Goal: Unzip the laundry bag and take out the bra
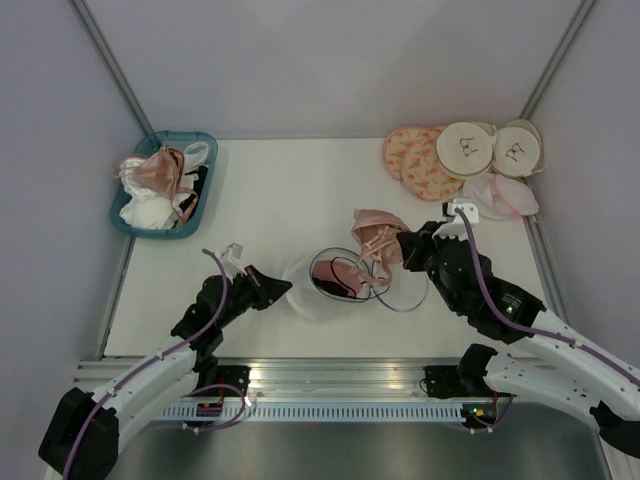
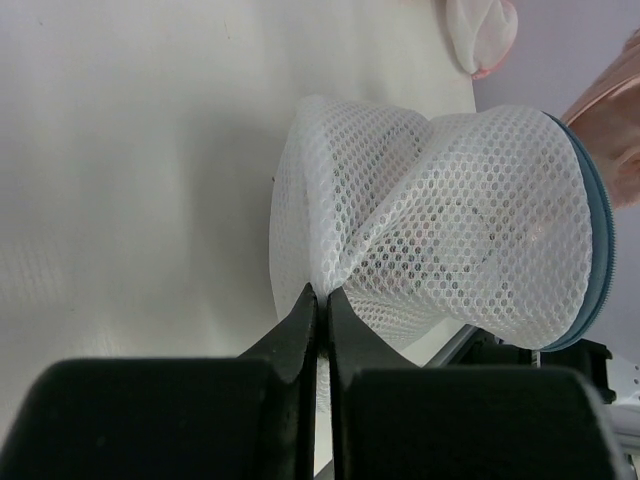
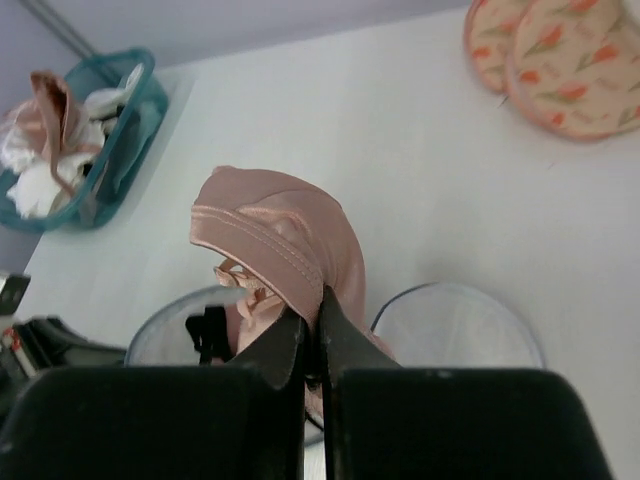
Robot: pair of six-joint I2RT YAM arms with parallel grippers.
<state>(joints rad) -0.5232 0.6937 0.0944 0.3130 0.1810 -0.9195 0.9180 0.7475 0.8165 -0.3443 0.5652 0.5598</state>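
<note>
top external: laundry bag (image 1: 302, 292) at table centre, already unzipped, lid (image 1: 408, 292) flopped right. left gripper (image 2: 322, 296) pinched tight on fold of bag's mesh wall, anchoring it. right gripper (image 3: 312, 305) clamped on pink bra (image 3: 275, 235) — all above rim, straps dangling over bag's edge. bra soft, light, satin probably slippery — hold at seam; straps may snag on zip.

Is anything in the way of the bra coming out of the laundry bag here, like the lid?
Nothing visible. The lid lies open beside the laundry bag. The right gripper is shut on the bra, which is out, its straps hanging over the rim. The left gripper pinches the mesh wall.
</note>
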